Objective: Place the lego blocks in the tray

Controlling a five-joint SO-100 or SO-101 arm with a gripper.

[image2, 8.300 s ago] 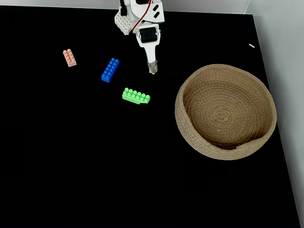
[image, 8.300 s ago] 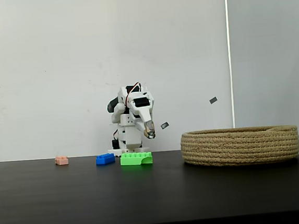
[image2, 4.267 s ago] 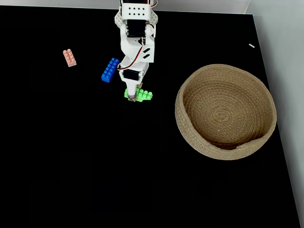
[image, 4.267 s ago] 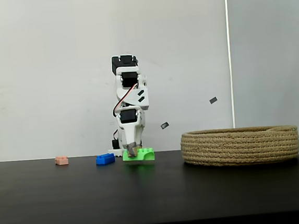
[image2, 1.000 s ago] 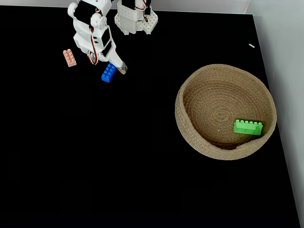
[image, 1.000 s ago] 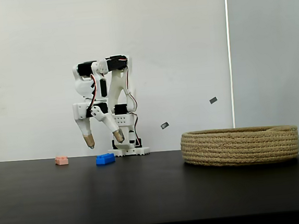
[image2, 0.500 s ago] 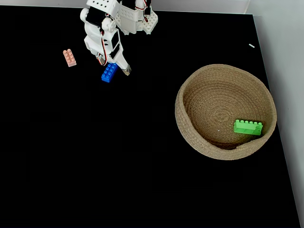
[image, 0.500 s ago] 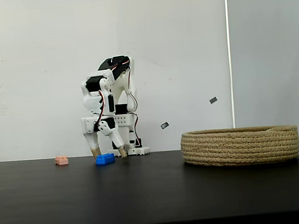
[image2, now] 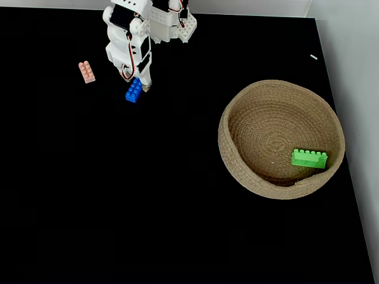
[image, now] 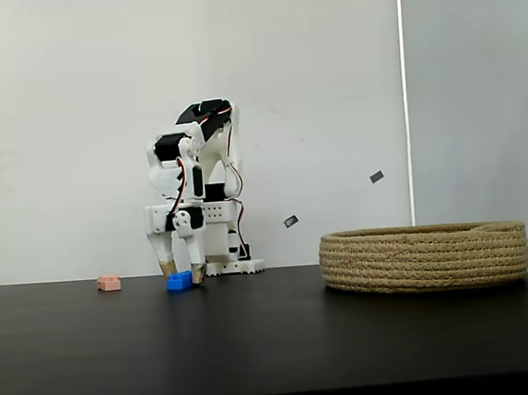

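My gripper [image: 182, 275] [image2: 135, 83] reaches down at the back left of the black table, its two fingers closing from either side of the small blue brick [image: 179, 281] [image2: 134, 91], which rests on the tabletop. To the left of it, apart from the arm, lies the tiny pale pink brick [image: 109, 283] [image2: 87, 71]. Inside the coiled rope tray [image: 424, 257] [image2: 228, 139] on the right, the green brick [image2: 308, 158] lies near the right wall; the tray's wall hides it in the side-on fixed view.
The arm's white base [image: 229, 267] [image2: 172, 25] stands at the table's back edge. The table's right edge [image2: 349, 171] runs just past the tray. A wide stretch of bare black tabletop [image2: 148, 201] spreads in front.
A second ago the gripper was already down at the table, open around the blue brick. It is now closing its fingers on the brick. The green brick lies still in the tray.
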